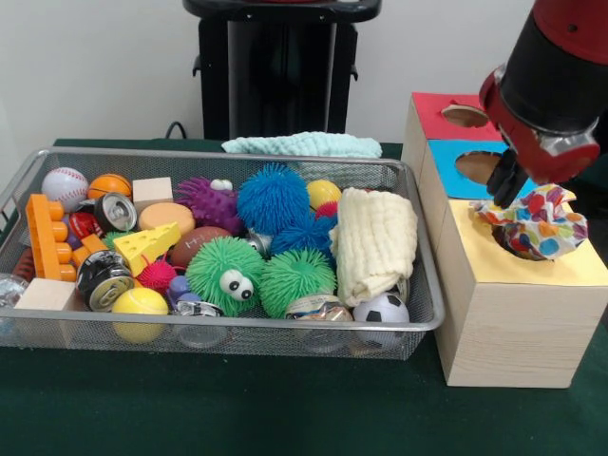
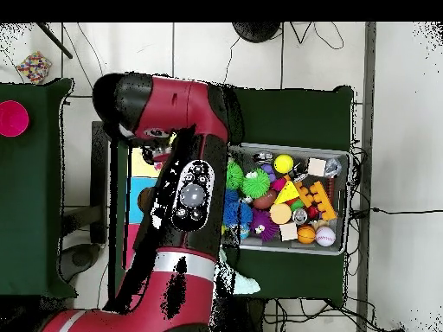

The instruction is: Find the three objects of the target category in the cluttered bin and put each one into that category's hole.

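A polka-dot cloth (image 1: pixel 540 224) sits bunched in the round hole of the yellow section (image 1: pixel 532 266) of the wooden box. My gripper (image 1: pixel 506 185) hangs at the cloth's upper left edge, touching or nearly touching it. A cream folded cloth (image 1: pixel 376 242) lies at the right end of the wire bin (image 1: pixel 228 332). A pale teal cloth (image 1: pixel 304 144) lies on the table behind the bin. In the overhead view my arm (image 2: pixel 186 194) covers the gripper and most of the box; only slivers of yellow (image 2: pixel 141 164), blue and red (image 2: pixel 138 187) show.
The box also has a blue section (image 1: pixel 475 169) and a red section (image 1: pixel 454 114), each with a hole. The bin (image 2: pixel 339 157) holds fuzzy balls, cans, sport balls, blocks and a cheese toy (image 1: pixel 147 245). A pink disc (image 2: pixel 13 118) sits on a side table.
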